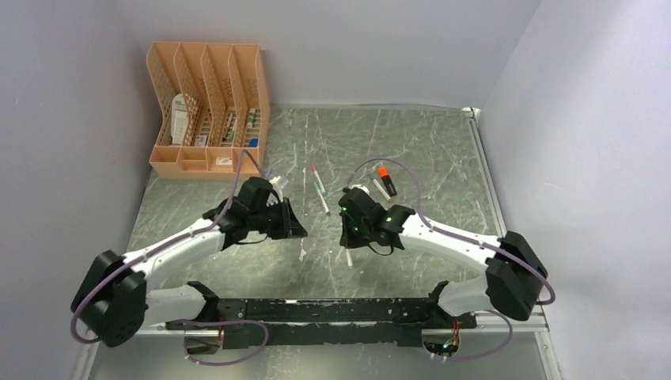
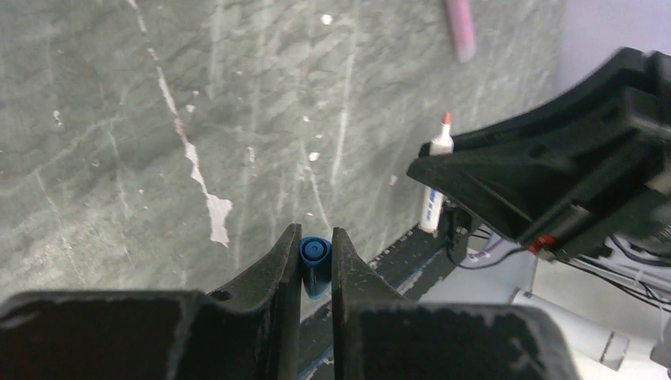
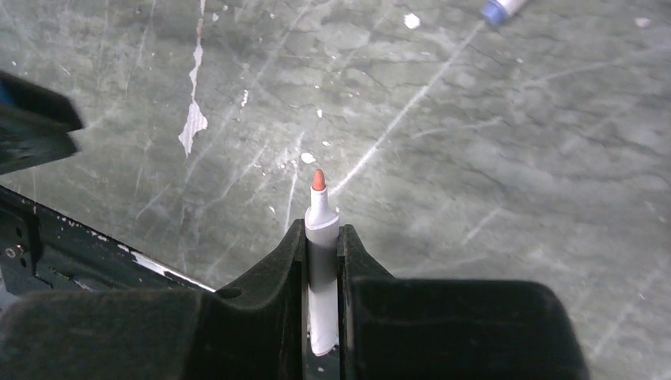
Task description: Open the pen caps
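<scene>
My left gripper (image 2: 315, 234) is shut on a small blue pen cap (image 2: 315, 255), held off the table; it sits left of centre in the top view (image 1: 297, 228). My right gripper (image 3: 321, 229) is shut on a white pen barrel (image 3: 320, 261) whose bare red tip (image 3: 318, 180) sticks out past the fingers. That barrel also shows in the left wrist view (image 2: 435, 182) and below the right gripper (image 1: 346, 237) in the top view. The cap and the barrel are apart. A pen with a pink cap (image 1: 319, 190) and a marker with an orange cap (image 1: 385, 180) lie on the table behind the grippers.
An orange file organizer (image 1: 210, 111) holding small items stands at the back left. More white pens (image 1: 277, 184) lie behind the grippers. A pen with a blue cap (image 3: 498, 8) lies beyond the right gripper. The black base rail (image 1: 332, 310) runs along the near edge.
</scene>
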{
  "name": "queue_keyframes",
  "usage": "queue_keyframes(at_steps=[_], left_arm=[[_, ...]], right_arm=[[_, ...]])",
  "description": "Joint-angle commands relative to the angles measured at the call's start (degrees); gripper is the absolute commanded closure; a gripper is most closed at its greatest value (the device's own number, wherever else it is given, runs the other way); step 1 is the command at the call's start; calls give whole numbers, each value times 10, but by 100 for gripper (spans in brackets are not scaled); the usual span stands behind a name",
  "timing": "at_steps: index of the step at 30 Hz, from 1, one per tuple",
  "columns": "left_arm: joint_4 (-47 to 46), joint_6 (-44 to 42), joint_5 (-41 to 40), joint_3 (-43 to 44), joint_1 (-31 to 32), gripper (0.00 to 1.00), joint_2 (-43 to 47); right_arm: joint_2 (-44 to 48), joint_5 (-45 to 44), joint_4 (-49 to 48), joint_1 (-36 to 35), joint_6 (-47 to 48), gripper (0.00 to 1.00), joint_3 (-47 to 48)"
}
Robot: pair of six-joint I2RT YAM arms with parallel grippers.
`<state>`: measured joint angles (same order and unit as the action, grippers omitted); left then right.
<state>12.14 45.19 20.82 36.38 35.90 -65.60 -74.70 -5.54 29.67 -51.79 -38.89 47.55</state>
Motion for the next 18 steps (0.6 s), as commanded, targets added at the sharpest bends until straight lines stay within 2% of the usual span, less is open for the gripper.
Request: queue_keyframes(at_steps=[1,8,18], left_arm=[[-70,-7,-18,-19,5,92,-60],[-182,25,-5,-52,19,92,-131],[-222,42,-49,-53,67,90,-184]], right_arm=[[-34,41,-72,5,13,100,3],[-64,83,-118,6,15,100,-24],[-109,115,-179,6,-3,100,-62]])
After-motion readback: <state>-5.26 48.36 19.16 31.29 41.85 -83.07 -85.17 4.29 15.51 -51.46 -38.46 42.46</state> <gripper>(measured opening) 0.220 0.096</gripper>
